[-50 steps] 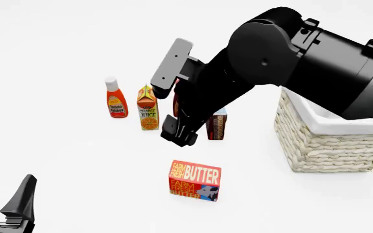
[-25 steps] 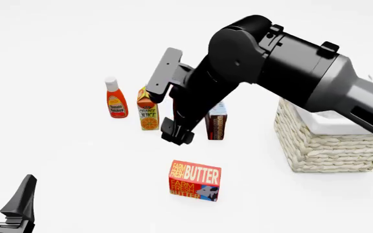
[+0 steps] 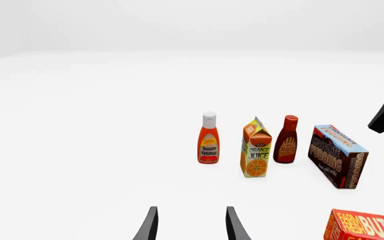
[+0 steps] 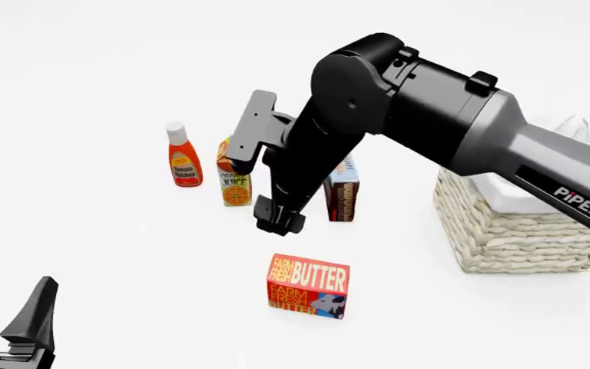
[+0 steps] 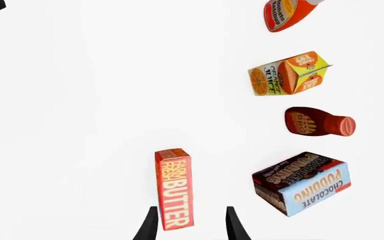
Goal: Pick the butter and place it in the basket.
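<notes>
Basket (image 4: 510,231) partly behind right arm (image 4: 429,108)

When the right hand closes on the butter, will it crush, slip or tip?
The butter looks like a stiff, flat-sided box, so it probably won't crush. Its smooth printed faces might slip. It stands on a narrow edge, so an off-centre nudge could topple it.

Butter (image 4: 309,286) and basket (image 4: 521,227) are seen well apart on the desk.
The red-orange box is stood upright, lettering facing forward; the cream wicker basket sits to its right, white-lined.
</notes>
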